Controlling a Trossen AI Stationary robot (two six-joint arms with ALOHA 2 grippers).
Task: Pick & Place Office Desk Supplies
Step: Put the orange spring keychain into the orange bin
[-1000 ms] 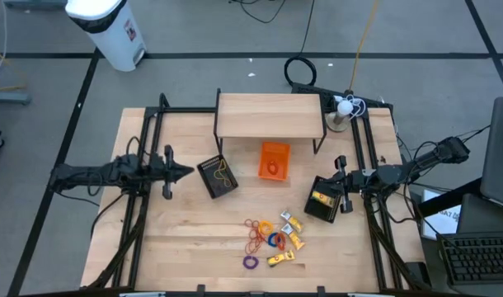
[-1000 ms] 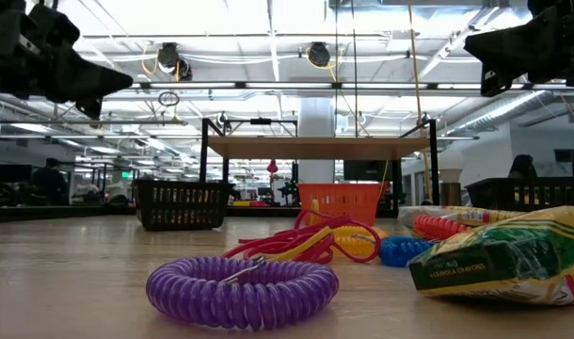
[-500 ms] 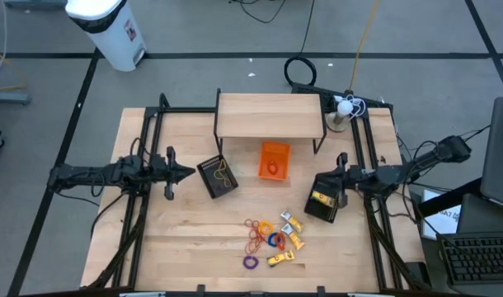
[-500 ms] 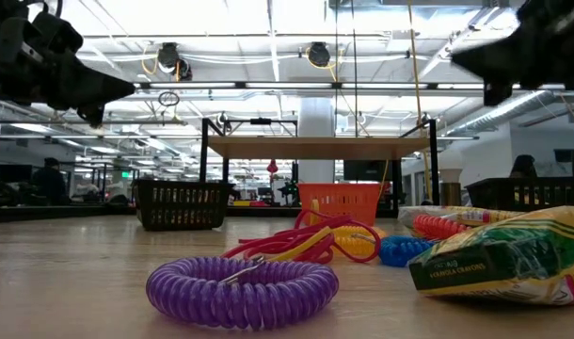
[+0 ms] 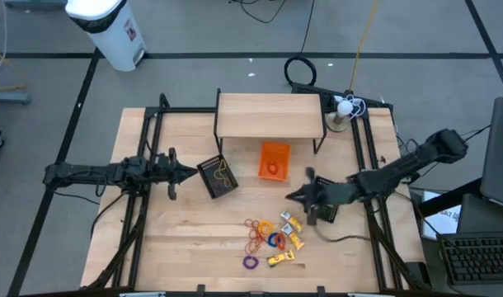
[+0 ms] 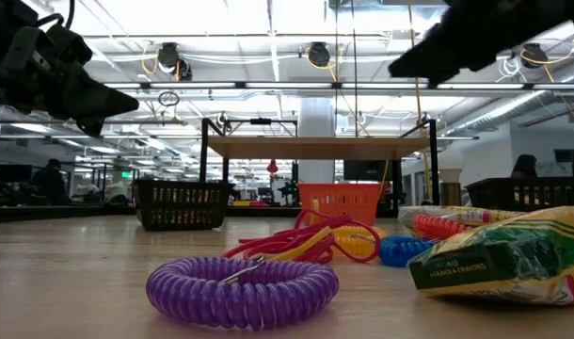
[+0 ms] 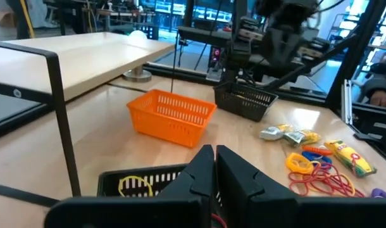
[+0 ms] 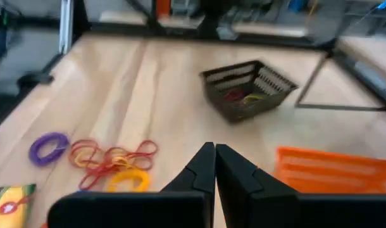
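Several loose supplies [image 5: 272,241]: orange-red bands, purple coil, yellow-white packets.

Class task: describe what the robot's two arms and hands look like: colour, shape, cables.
Both arms are dark, slim and jointed, with black cables trailing along them. Each ends in a black hand, left hand and right hand, with two flat, tapered fingers forming a pointed wedge.

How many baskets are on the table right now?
3: an orange basket below the shelf, a black basket left of it, and another black basket partly hidden under the right arm.
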